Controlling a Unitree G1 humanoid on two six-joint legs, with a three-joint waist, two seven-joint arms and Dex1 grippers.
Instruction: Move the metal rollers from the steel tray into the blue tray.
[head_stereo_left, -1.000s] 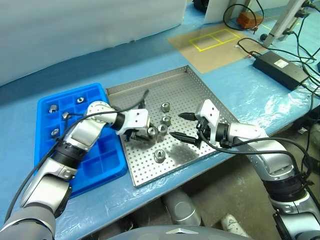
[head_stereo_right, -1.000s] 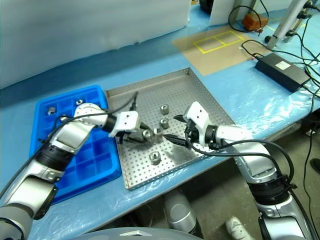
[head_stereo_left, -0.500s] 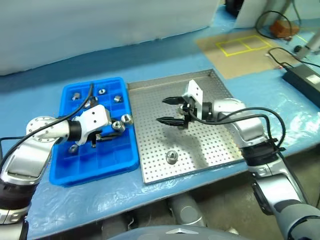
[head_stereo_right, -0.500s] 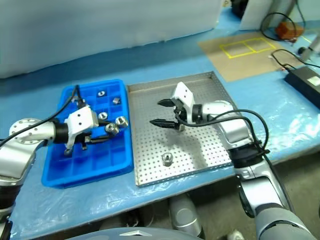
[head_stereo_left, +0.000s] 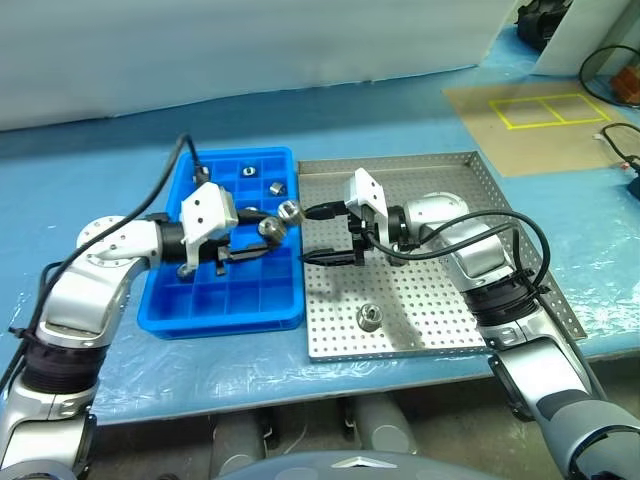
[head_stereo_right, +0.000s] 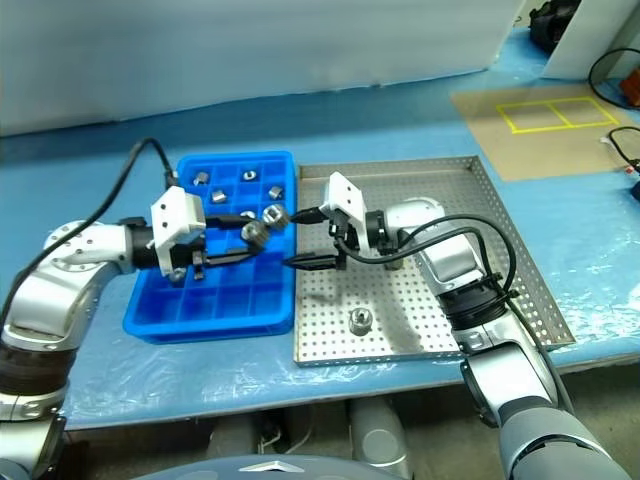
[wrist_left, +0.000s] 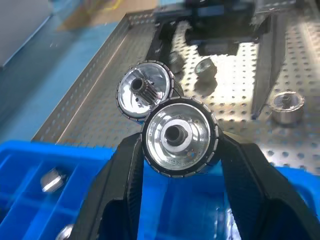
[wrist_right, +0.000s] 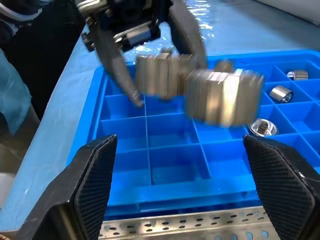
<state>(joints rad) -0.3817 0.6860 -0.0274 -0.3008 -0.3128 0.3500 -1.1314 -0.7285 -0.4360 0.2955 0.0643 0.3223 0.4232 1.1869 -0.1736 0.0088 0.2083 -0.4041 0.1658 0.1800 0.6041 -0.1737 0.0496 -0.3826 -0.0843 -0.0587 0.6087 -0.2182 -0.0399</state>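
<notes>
While the left claw (wrist_left: 177, 150) is clamped on one of two shiny silver metal rollers (wrist_left: 179, 137) above the blue compartment tray (head_stereo_left: 225, 305), the empty right claw (head_stereo_left: 318, 233) gapes wide beside them, over the perforated steel tray (head_stereo_left: 440, 310).

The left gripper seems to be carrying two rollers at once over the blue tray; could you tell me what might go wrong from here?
1. The left gripper clamps one roller; the second roller merely clings beyond it, so it could drop outside a compartment of the blue tray.
2. The open right gripper hovers close by, at the steel tray's edge; the arms might collide.
3. Three rollers left on the tray could be forgotten.
</notes>
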